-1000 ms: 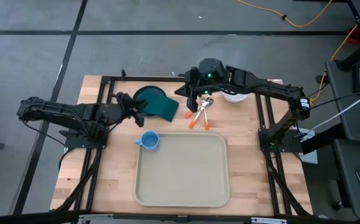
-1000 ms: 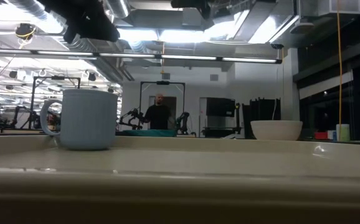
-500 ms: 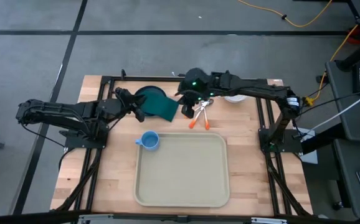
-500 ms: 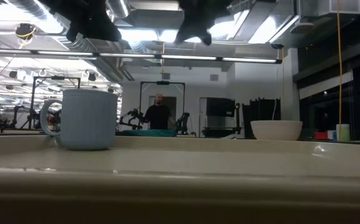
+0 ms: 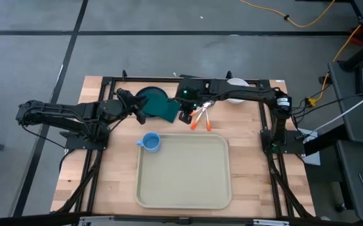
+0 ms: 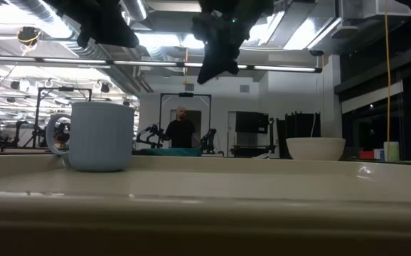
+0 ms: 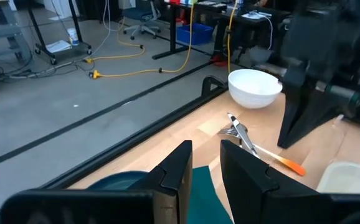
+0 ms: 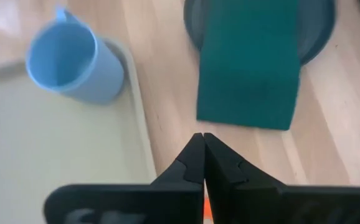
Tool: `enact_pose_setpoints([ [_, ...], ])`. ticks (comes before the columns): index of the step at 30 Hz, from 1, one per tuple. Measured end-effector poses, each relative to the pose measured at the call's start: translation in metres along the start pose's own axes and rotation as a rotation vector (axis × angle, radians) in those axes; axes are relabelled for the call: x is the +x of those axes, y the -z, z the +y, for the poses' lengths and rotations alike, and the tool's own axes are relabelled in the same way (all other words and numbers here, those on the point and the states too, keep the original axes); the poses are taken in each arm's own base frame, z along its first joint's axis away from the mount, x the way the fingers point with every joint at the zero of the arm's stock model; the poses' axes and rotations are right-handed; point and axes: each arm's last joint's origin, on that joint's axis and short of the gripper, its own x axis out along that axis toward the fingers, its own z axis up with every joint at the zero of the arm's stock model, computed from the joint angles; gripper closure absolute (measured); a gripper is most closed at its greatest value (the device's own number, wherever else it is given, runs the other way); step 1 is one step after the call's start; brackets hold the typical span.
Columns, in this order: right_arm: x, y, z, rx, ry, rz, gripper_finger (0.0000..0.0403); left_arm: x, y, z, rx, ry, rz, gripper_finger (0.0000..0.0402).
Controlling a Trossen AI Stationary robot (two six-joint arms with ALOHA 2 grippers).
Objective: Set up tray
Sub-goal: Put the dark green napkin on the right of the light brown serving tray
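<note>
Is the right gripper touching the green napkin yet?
Apart. The right wrist view shows bare wood between the shut right gripper and the green napkin.

1. The left arm reaches in from the table's left side, held high and stretched toward the far middle.
2. The left gripper [image 5: 142, 113] sits at that arm's end, its fingers [image 7: 175, 171] a narrow gap apart.
3. The right arm stretches from its base at the right along the far edge toward the middle.
4. The right gripper [image 8: 202, 163] points down at the table, fingers pressed together.
</note>
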Motion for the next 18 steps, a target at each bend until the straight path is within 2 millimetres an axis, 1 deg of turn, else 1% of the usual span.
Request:
enact_pose_setpoints([
  [3, 0.01, 0.002, -0.002, -0.006, 0.001, 0.023, 0.0399, 0.0, 0.0, 0.0, 0.001, 0.0, 0.0, 0.0325],
  [5, 0.015, 0.001, -0.011, 0.015, -0.01, 0.023, 0.0396, 0.0, 0.0, 0.0, -0.001, 0.001, -0.002, 0.0325],
  [8, 0.016, -0.002, -0.034, 0.094, -0.08, -0.011, 0.0395, 0.0, 0.0, 0.0, -0.002, 0.008, 0.0, 0.0325],
  [11, 0.012, -0.005, -0.059, 0.159, -0.161, -0.049, 0.0398, 0.0, 0.0, 0.0, -0.003, 0.013, 0.001, 0.0325],
  [16, 0.004, -0.002, -0.098, 0.228, -0.151, -0.074, 0.0391, 0.0, -0.001, -0.001, -0.009, 0.015, -0.006, 0.0325],
  [18, 0.0, 0.0, -0.111, 0.254, -0.182, -0.085, 0.0386, 0.0, -0.001, -0.001, -0.011, 0.016, -0.008, 0.0325],
])
